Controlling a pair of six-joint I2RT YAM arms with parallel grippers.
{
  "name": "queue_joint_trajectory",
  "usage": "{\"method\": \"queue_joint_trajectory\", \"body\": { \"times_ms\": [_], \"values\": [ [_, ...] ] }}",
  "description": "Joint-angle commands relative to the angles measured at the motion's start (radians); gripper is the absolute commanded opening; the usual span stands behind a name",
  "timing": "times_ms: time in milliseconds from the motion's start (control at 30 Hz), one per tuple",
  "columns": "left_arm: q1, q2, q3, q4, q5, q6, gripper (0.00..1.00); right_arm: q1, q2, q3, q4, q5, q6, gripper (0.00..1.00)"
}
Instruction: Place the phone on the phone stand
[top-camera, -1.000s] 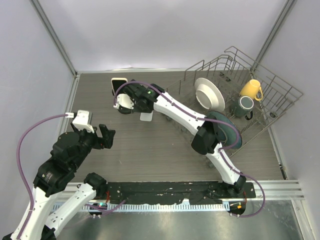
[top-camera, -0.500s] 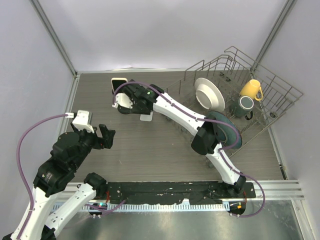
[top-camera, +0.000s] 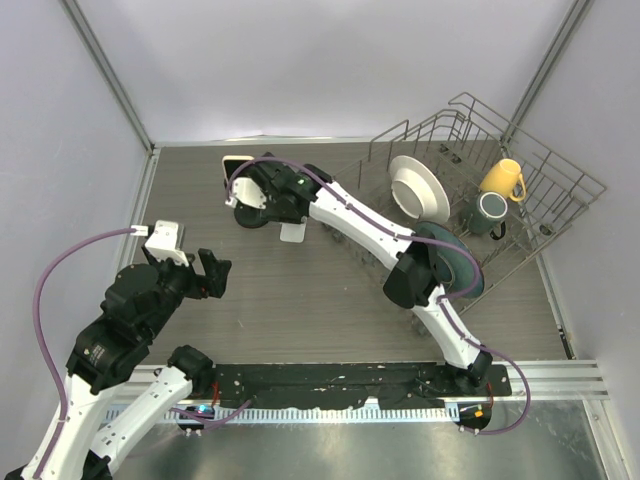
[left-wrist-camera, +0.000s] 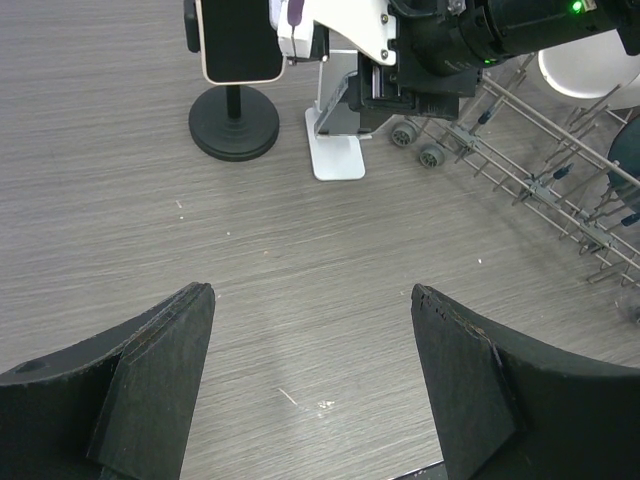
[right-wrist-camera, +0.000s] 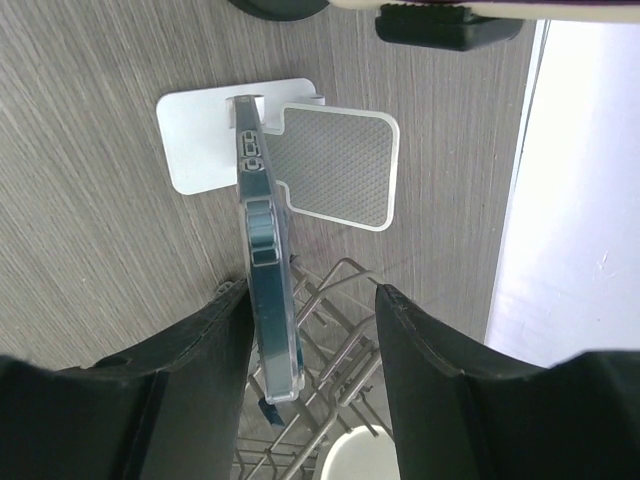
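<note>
Another phone-like thing stands upright in the clamp of a black round-based stand at the back left; in the top view that thing shows there too. A white folding phone stand with a grey pad sits just right of it, and it also shows in the top view. My right gripper is at the phone on the white stand. In the right wrist view the phone is edge-on against the left finger, with a wide gap to the other finger; the gripper is open. My left gripper is open and empty over bare table.
A wire dish rack fills the back right, holding a white plate, a dark plate, a yellow mug and a green mug. Its wires run close to the white stand. Walls close in on the left and at the back.
My right gripper has shifted slightly toward the back, and up, its fingers opening to let go of the phone. The phone and both stands have stayed in place. The left arm has not moved.
</note>
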Motion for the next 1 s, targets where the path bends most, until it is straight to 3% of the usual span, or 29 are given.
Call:
{"method": "queue_joint_trajectory", "body": {
  "times_ms": [0, 600, 967],
  "values": [
    [0.003, 0.005, 0.019, 0.017, 0.019, -0.011, 0.83, -0.019, -0.025, 0.063, 0.058, -0.009, -0.027, 0.56],
    [0.003, -0.002, 0.007, 0.005, 0.024, -0.022, 0.83, -0.118, -0.019, 0.033, 0.147, -0.228, -0.048, 0.56],
    [0.002, 0.015, -0.002, 0.014, 0.034, -0.024, 0.83, -0.153, 0.024, 0.038, 0.198, -0.285, -0.068, 0.57]
  ]
}}
